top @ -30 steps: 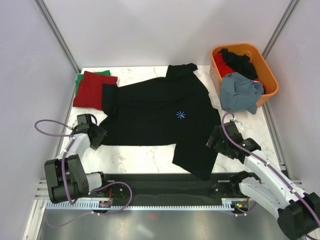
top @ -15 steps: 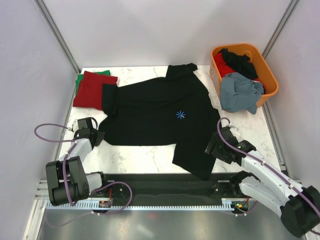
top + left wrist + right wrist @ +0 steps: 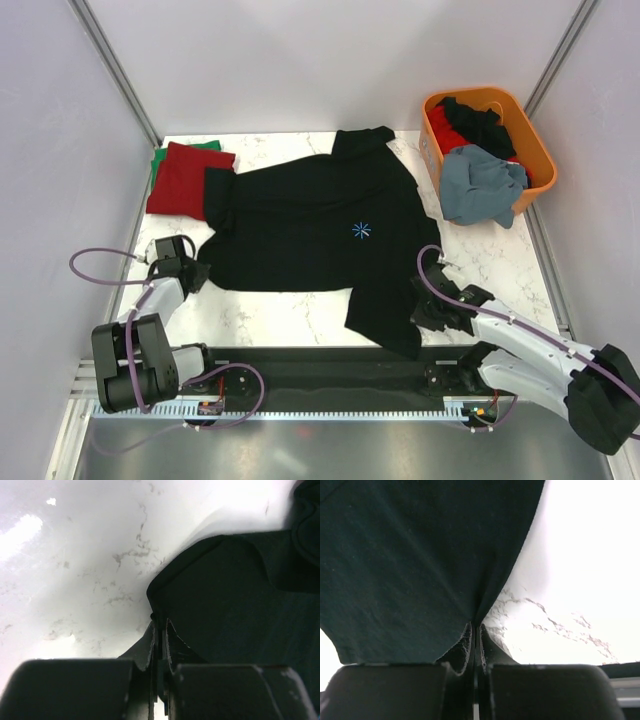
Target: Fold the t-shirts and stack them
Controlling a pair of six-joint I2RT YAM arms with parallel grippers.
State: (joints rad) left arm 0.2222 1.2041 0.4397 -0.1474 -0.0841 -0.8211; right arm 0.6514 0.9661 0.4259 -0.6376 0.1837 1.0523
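Observation:
A black t-shirt point(image 3: 310, 225) with a tiny light-blue mark point(image 3: 361, 230) lies spread out flat on the marble table point(image 3: 270, 312). My left gripper point(image 3: 196, 273) is shut on its near-left corner; in the left wrist view the jaws point(image 3: 160, 624) meet on the corner of the black cloth point(image 3: 240, 605). My right gripper point(image 3: 424, 308) is shut on the shirt's near-right edge, and the right wrist view shows the cloth point(image 3: 410, 555) pinched at the fingertips point(image 3: 475, 628). A folded dark red t-shirt point(image 3: 185, 182) lies on a green one point(image 3: 160, 162) at the far left.
An orange basket point(image 3: 540, 165) stands at the far right, holding black point(image 3: 478, 122) and red point(image 3: 447, 130) cloth, with a grey-blue t-shirt point(image 3: 480, 185) hanging over its near rim. White walls close in the table on three sides.
Both grippers have shut on the black t-shirt. The right gripper came left and nearer onto the shirt's edge. The left gripper stayed in place at its corner.

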